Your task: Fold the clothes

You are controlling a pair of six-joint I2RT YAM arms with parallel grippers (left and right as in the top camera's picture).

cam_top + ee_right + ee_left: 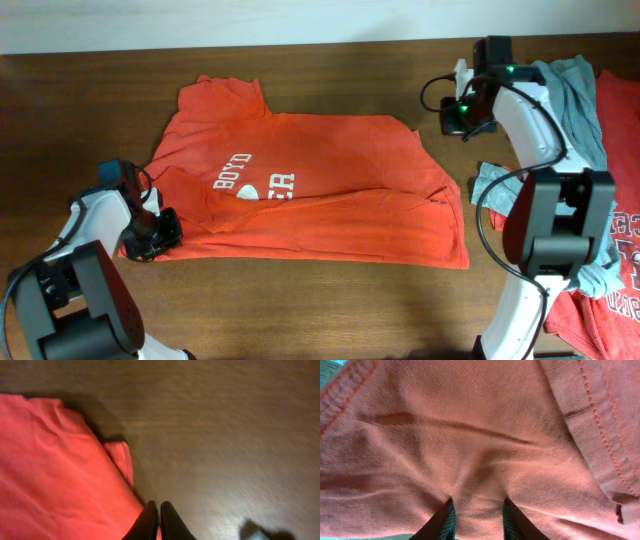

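A: Orange-red cotton T-shirt with white print lies spread on the dark brown wooden table. Left gripper is pinching cloth at the near-left corner, jaws narrow. Lift point for a fold, I'd guess.
B: Right gripper is closed on nothing, just off the far-right corner. There's bare wood front and back, but the grey-blue and red shirt heap crowds the right.

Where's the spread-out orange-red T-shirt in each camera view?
Overhead: orange-red T-shirt spread centre-left on the table.
Left wrist: fills the frame, bunched in the left hand.
Right wrist: left half, lying on wood.
Shared landmark: the dark wooden table, overhead and right wrist only.
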